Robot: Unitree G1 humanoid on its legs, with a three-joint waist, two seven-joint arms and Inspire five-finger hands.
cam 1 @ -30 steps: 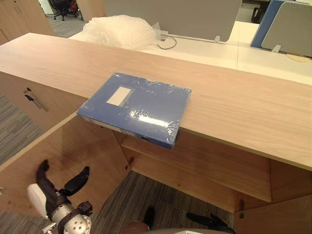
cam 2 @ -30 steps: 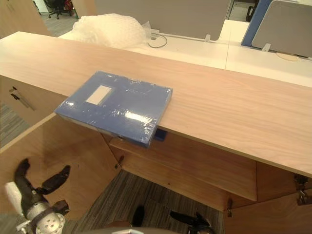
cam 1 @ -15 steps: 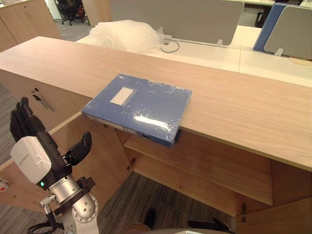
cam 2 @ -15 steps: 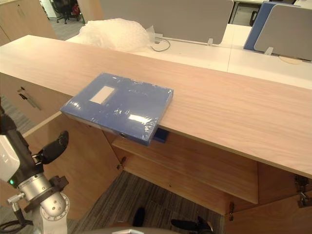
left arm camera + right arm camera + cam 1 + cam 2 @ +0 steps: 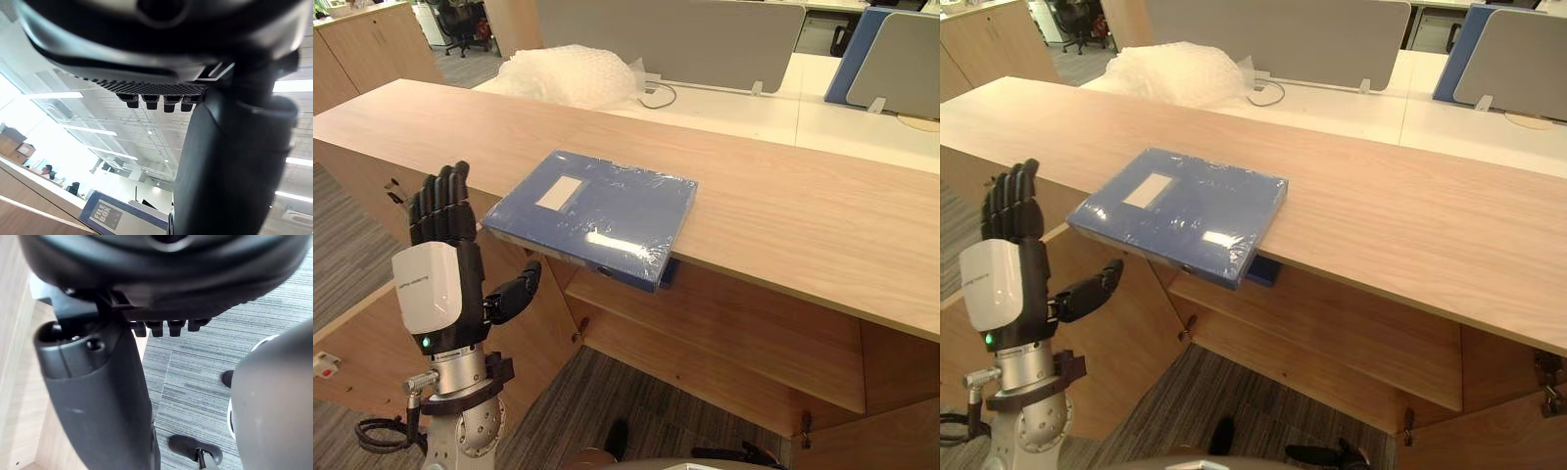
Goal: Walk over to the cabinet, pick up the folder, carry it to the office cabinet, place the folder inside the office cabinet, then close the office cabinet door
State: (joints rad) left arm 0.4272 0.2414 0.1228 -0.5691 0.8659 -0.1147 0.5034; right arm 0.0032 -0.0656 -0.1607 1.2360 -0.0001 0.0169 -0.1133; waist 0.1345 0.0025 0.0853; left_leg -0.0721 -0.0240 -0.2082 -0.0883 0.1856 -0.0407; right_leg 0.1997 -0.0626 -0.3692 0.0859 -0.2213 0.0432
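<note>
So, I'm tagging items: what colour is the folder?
The folder is blue; the left eye view shows it best.

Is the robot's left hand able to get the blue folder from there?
Probably yes. The left hand, fingers straight, is up beside the folder, whose near corner sticks out past the edge of the cabinet top. Nothing stands between them, though they are not touching.
</note>
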